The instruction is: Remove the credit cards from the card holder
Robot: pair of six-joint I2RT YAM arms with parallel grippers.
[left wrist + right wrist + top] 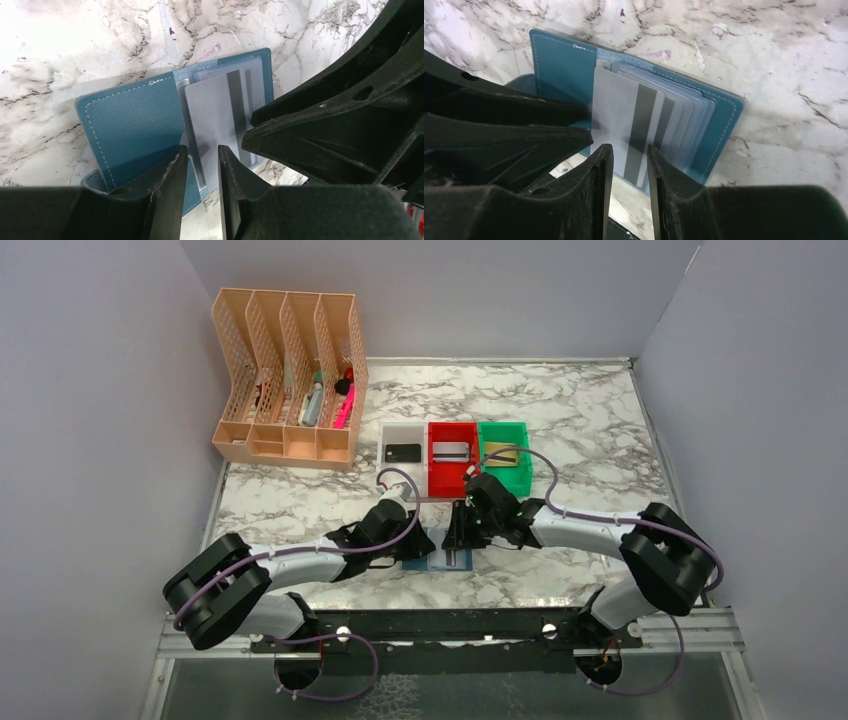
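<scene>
The blue card holder (440, 561) lies open on the marble table between both grippers. A silver-grey credit card (212, 115) with a dark stripe (643, 125) sticks partway out of its clear pockets (689, 115). My left gripper (202, 150) hovers open over the card's near edge and the blue flap (130, 125), with the card's edge showing between its fingers. My right gripper (629, 147) is also open, its fingertips on either side of the card's protruding end without pinching it. In the top view the left gripper (425, 540) and right gripper (460, 530) almost meet above the holder.
Behind the holder stand a white bin (402, 435) with a black card, a red bin (452, 430) with a grey card and a green bin (505, 430) with a gold card. A peach mesh file rack (290, 380) fills the back left. Grey walls enclose the table.
</scene>
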